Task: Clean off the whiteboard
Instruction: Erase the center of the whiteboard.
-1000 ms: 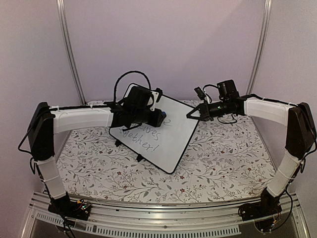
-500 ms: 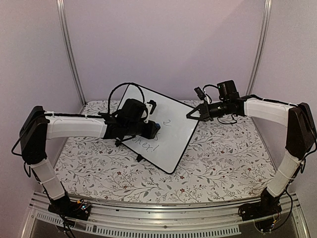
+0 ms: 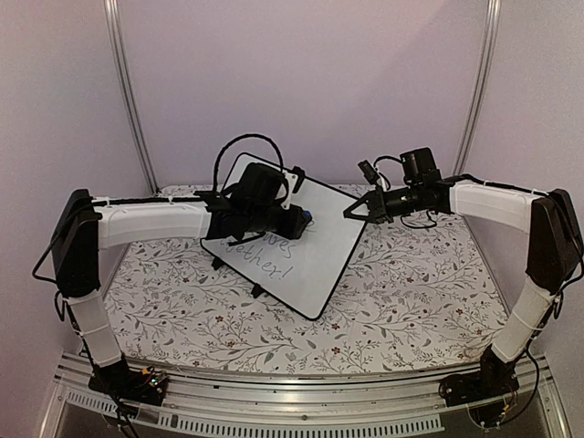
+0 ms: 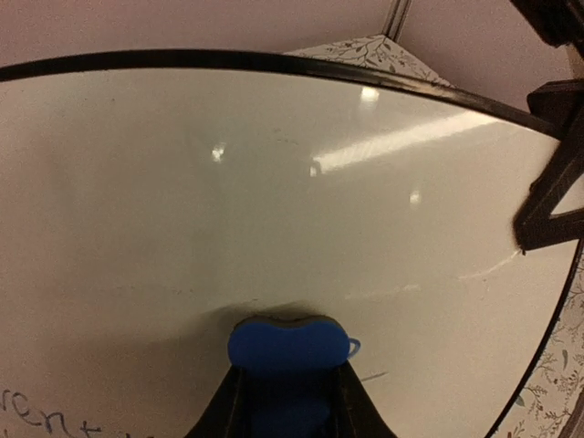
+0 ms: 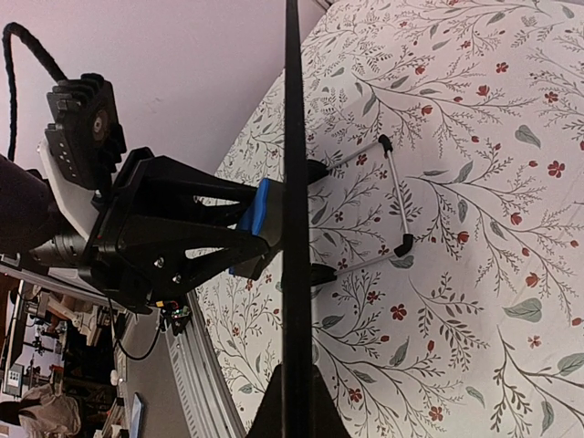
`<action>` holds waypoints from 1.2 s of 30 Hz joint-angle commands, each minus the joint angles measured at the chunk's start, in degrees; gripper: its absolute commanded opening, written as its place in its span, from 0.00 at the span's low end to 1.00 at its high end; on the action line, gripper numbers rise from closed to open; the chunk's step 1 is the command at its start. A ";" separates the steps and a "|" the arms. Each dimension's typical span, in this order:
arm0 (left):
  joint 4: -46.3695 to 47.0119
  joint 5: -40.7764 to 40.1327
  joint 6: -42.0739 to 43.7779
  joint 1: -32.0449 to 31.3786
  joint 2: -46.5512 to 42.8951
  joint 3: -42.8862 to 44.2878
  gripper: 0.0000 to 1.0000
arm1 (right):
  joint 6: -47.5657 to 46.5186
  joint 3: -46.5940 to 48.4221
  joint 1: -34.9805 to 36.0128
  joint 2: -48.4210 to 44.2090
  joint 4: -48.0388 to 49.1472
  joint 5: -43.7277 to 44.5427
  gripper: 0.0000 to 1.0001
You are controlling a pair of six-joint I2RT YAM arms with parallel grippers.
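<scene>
The whiteboard (image 3: pixel 315 251) stands tilted on small black feet, with grey handwriting on its lower left part. My left gripper (image 3: pixel 297 217) is shut on a small blue eraser (image 4: pixel 290 343) and presses it against the board's white face (image 4: pixel 274 182). Writing shows at the bottom left of the left wrist view. My right gripper (image 3: pixel 354 209) is shut on the board's right top edge; in the right wrist view the black frame (image 5: pixel 294 182) runs edge-on between its fingers (image 5: pixel 265 415). The eraser also shows there (image 5: pixel 258 219).
The table has a floral cloth (image 3: pixel 411 292). The board's wire stand (image 5: pixel 394 196) and black feet rest on it. Metal posts (image 3: pixel 128 91) stand at the back corners. A ridged metal rail (image 3: pixel 301 401) runs along the near edge.
My left arm swept down and left across the board, then back up and right, with the eraser held against it. The right arm and the board have not moved.
</scene>
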 commanded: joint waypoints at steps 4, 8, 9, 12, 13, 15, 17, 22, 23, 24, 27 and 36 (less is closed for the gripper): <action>-0.95 1.00 -1.42 -1.30 -0.84 -8.04 0.00 | -4.25 -2.45 5.92 3.07 -7.80 -1.67 0.00; -0.11 1.07 -3.07 -1.60 -3.03 -12.55 0.00 | -4.25 -2.01 5.94 3.65 -7.82 -2.04 0.00; -0.04 1.08 -3.24 -1.66 -3.12 -12.85 0.00 | -4.25 -1.83 5.92 3.82 -7.85 -2.13 0.00; 0.40 1.12 -3.08 -1.73 -2.60 -12.00 0.00 | -4.26 -1.42 5.92 4.20 -7.78 -2.26 0.00; 0.29 1.13 -2.77 -1.68 -2.08 -11.01 0.00 | -4.25 -1.30 5.97 4.27 -7.82 -2.29 0.00; -0.21 0.96 -1.95 -1.68 -0.65 -7.67 0.00 | -4.17 -1.11 6.01 4.23 -8.04 -2.19 0.00; -0.52 0.76 -0.80 -1.70 1.00 -4.36 0.00 | -4.25 -1.05 6.01 4.11 -8.25 -2.11 0.00; -1.68 -0.32 1.64 -1.63 5.18 2.48 0.00 | -4.34 -1.39 6.05 3.95 -8.56 -1.83 0.00; -1.82 -0.39 1.68 -1.64 5.50 3.19 0.00 | -4.38 -1.48 6.02 3.89 -8.59 -1.79 0.00; -1.82 -0.32 1.68 -1.67 5.83 3.48 0.00 | -4.42 -1.57 6.01 3.88 -8.57 -1.79 0.00; -1.64 0.22 1.18 -1.65 5.48 2.52 0.00 | -4.64 -1.71 6.01 4.01 -8.48 -1.74 0.00; -0.11 0.15 -2.86 -2.83 -1.10 -10.39 0.00 | -4.43 -2.34 6.01 4.81 -6.96 -2.52 0.00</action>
